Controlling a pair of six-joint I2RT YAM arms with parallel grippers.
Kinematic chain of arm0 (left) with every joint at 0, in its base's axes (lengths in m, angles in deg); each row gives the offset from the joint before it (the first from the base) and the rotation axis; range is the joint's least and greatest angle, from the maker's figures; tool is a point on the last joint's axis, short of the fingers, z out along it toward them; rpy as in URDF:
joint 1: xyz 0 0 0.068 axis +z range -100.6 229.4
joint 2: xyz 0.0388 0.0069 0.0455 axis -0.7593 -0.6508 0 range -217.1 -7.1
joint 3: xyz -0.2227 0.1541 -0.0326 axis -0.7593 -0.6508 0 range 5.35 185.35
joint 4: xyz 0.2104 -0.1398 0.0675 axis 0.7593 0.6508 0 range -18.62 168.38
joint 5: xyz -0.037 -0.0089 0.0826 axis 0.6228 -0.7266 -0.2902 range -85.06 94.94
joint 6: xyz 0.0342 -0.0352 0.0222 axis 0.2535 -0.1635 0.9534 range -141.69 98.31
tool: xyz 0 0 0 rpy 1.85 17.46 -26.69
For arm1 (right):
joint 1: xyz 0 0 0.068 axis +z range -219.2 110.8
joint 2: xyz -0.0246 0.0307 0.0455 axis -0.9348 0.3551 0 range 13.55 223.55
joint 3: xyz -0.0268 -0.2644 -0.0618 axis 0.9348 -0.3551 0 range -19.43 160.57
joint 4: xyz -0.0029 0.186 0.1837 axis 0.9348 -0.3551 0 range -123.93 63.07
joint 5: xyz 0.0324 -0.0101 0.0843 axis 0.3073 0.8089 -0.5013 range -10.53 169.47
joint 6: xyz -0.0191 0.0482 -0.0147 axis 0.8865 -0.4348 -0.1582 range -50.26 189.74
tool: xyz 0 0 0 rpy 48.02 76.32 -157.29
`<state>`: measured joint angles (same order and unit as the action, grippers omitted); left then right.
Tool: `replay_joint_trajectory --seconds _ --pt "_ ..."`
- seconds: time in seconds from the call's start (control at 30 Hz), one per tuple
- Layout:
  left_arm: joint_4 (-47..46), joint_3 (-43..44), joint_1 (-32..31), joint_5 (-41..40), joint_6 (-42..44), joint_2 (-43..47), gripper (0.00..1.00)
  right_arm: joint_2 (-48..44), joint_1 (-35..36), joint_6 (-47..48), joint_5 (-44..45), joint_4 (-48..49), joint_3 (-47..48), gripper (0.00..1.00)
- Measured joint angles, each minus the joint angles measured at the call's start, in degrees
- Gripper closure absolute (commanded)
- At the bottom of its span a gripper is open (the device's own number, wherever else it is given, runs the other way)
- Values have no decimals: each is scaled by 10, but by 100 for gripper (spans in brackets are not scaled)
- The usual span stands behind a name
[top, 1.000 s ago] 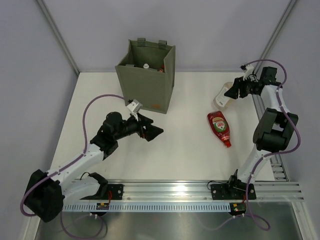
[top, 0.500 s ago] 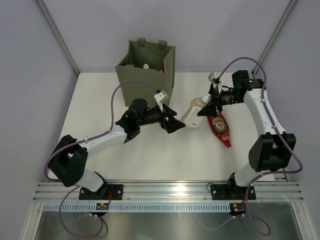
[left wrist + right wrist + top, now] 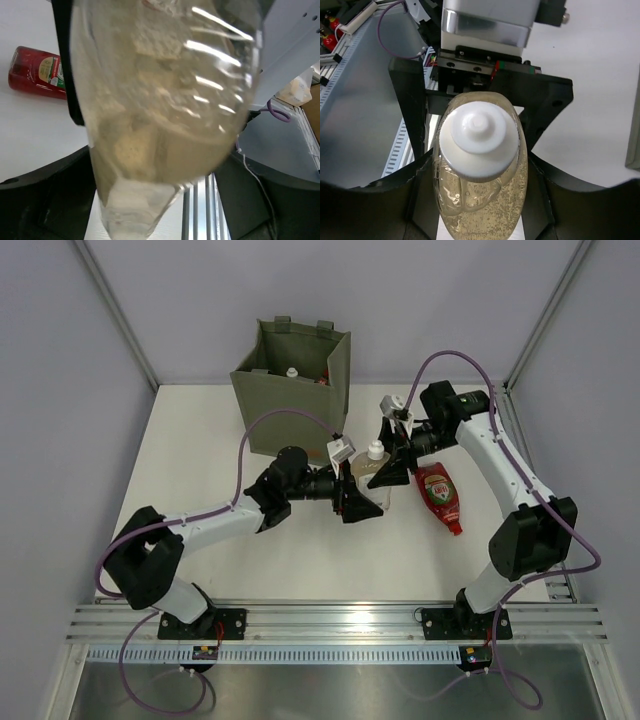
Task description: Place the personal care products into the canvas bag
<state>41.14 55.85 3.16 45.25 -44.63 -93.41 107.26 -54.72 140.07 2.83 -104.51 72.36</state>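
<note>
My right gripper (image 3: 384, 476) pinches the clear, white-capped amber-liquid bottle (image 3: 479, 165) mid-worktop, my left gripper (image 3: 351, 499) spread around its base; the red bottle (image 3: 37, 72) has an illegible label.

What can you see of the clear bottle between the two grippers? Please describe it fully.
A clear plastic bottle of pale amber liquid with small bubbles, closed by a round white cap. It is held roughly upright, cap uppermost. The right gripper clamps its sides. The left gripper has its fingers on either side, but whether they touch it is unclear.
</note>
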Motion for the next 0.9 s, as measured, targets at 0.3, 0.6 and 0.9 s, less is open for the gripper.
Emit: replay_joint_trajectory --seconds 0.3,0.6,0.9 --pt "-14 -8 -1 -5 -10 -1 100 9 12 -78 3 5 11 100" --pt "-123 -115 29 -7 -77 54 100 -11 33 -178 30 86 -5 19" --pt "-66 -173 106 -4 -116 131 100 -29 22 -246 52 147 16 0"
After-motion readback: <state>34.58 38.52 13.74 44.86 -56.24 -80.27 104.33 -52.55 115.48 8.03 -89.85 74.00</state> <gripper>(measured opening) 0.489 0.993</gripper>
